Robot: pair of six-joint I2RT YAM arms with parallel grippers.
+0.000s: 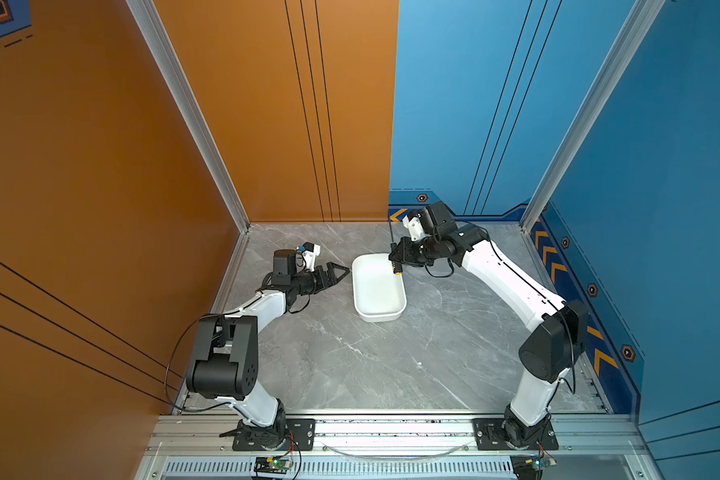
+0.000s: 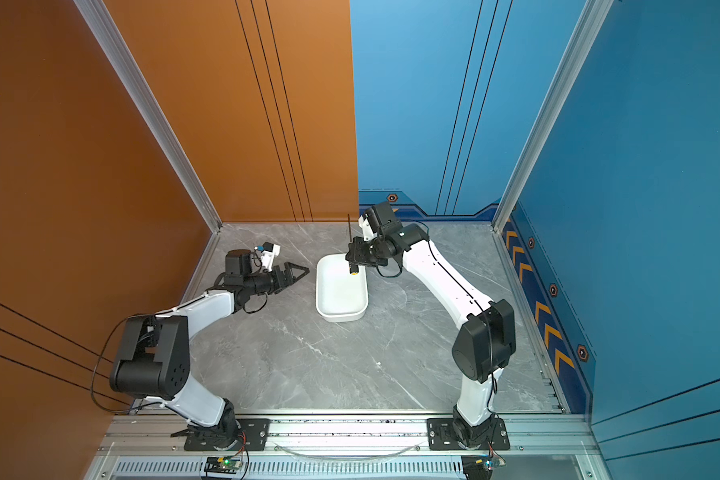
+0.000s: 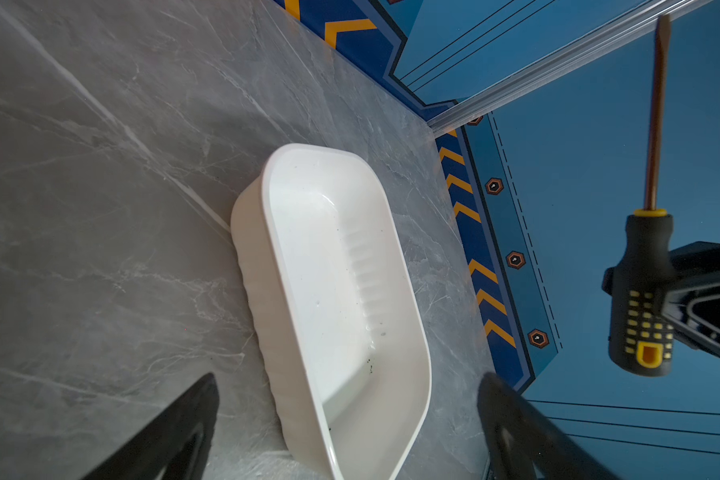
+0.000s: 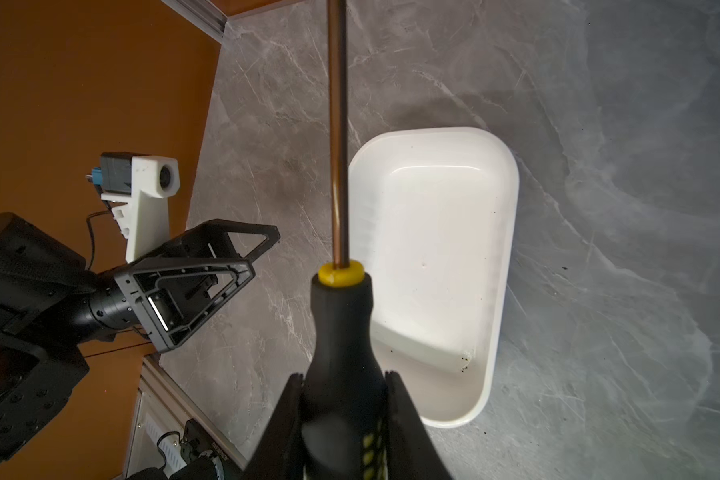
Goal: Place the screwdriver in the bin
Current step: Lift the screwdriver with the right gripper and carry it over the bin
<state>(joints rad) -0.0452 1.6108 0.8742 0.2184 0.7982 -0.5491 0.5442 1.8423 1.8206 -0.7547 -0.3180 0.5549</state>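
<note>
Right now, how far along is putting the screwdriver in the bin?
Done: the screwdriver is up off the table. In hand: the right gripper is shut on its handle, holding it tip-up over the far end of the bin. Left: lower it in and release. The left gripper is open beside the bin.

- Bright, even light from overhead in both top views; only faint, soft shadows on the grey surface (image 1: pixel 350 365).
- Glare inside the white bin (image 1: pixel 377 291), washed out almost to blank.
- Blurred and out of focus close to the left wrist lens: the dark fingers (image 3: pixel 184 411).
- Soft in the right wrist view too: the near handle of the screwdriver (image 4: pixel 341 332).
- Wide-angle stretch toward the wrist views' edges.
</note>
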